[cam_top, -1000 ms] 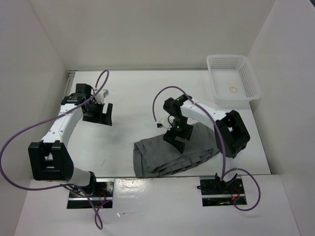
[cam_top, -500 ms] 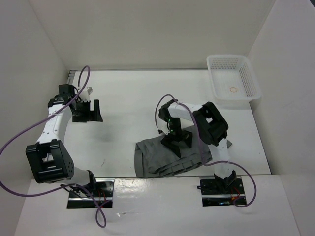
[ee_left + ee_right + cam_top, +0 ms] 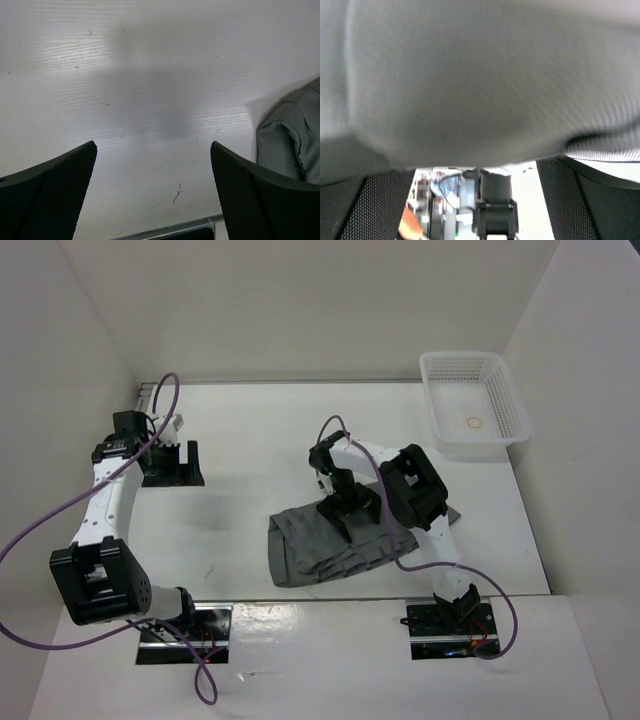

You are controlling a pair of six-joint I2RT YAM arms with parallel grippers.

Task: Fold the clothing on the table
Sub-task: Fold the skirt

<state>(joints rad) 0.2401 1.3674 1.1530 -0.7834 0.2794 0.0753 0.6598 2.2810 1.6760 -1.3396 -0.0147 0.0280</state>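
Note:
The clothing [image 3: 310, 545] is a grey bundle lying rumpled on the white table [image 3: 260, 440], near the front edge and right of centre. My right gripper [image 3: 350, 508] sits low over the bundle's middle, jaws wide apart. In the right wrist view, blurred grey clothing [image 3: 480, 75] fills the upper frame above my right gripper [image 3: 475, 170], draping over the gap, with no grip shown. My left gripper [image 3: 172, 465] hovers open at the far left, away from the fabric. The left wrist view shows my left gripper [image 3: 152, 150] over bare table [image 3: 150, 75], with a fold of clothing [image 3: 290, 140] at the right edge.
A white mesh basket [image 3: 520, 405] stands at the back right corner with a small round thing [image 3: 476, 423] inside. White walls close in the left, back and right. A metal rail [image 3: 175, 230] runs along the table's near edge. Purple cables loop off both arms.
My left gripper has drawn back toward the far left wall. My right arm has folded in and its gripper has shifted slightly back and left over the clothing's middle; the bundle has changed shape a little.

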